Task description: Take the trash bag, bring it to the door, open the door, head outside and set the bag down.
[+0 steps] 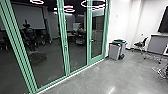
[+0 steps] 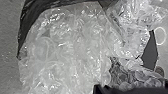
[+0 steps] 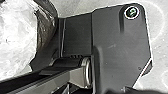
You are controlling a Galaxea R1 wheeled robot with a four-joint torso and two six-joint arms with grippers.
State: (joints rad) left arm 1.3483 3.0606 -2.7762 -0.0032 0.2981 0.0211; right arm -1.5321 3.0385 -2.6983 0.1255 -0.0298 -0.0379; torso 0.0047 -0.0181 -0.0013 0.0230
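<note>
seen by an onlooker in the room, read left to right: a green-framed glass wall (image 1: 64, 47), with a dark upright shape (image 1: 28, 36) in its glass at left and pink-white ring lights (image 1: 93, 3) above; then the glass door (image 1: 98, 32), upright in its frame, with a handle (image 1: 91, 40) on its left side; two grey bins (image 1: 114, 51) standing just beyond the door's right edge, near the white wall (image 1: 121, 20); a black chair (image 1: 140, 45); a grey desk (image 1: 157, 44); and, at far right, loose cables (image 1: 161, 71) on the grey floor (image 1: 125, 77). at the robot, from its left: the left wrist faces downward, over the trash bag (image 2: 27, 25), whose dark film borders a large crinkled mass of clear plastic (image 2: 72, 45). whether the left gripper is apart, together or clamped on the bag, i cannot tell. the right wrist also faces down, above the robot's wide dark plate (image 3: 120, 47) and jointed bar (image 3: 58, 77), with the bag beside the plate, over the floor. the state of the right gripper cannot be told either, nor can any contact between bag and plate.
</note>
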